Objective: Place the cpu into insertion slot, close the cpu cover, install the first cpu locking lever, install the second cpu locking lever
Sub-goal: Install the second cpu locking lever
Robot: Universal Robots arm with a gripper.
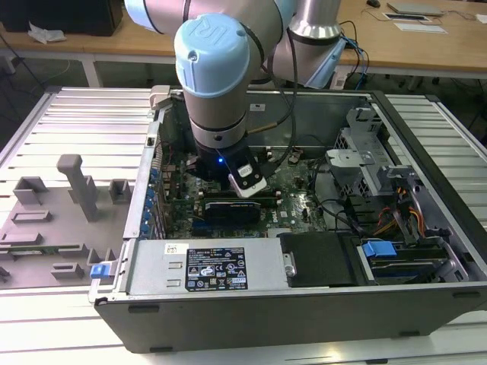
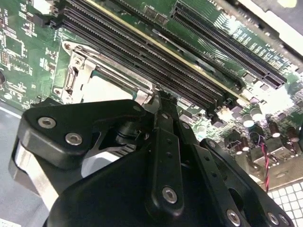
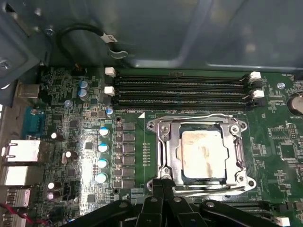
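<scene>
The cpu (image 3: 201, 152) lies flat in the insertion slot (image 3: 160, 156), its pale metal top showing through the window of the cpu cover (image 3: 173, 138), which is down over it. A thin wire lever (image 3: 199, 117) runs along the socket's side nearest the memory slots. My gripper (image 3: 164, 182) is shut, its black fingertips pressed together at the socket's edge on the far side from those slots. In the second wrist view the gripper (image 2: 163, 97) touches down beside the cover's corner (image 2: 90, 66). In the exterior view the arm's wrist (image 1: 221, 144) hangs low inside the grey case.
Long black memory slots (image 3: 182, 90) run beside the socket. Blue-topped capacitors (image 3: 102, 147) and rear ports (image 3: 21, 156) stand on another side. The case wall (image 3: 189, 33) rises behind. Drive bays and cables (image 1: 388, 205) fill the exterior view's right; grey fixture blocks (image 1: 76, 186) stand outside at its left.
</scene>
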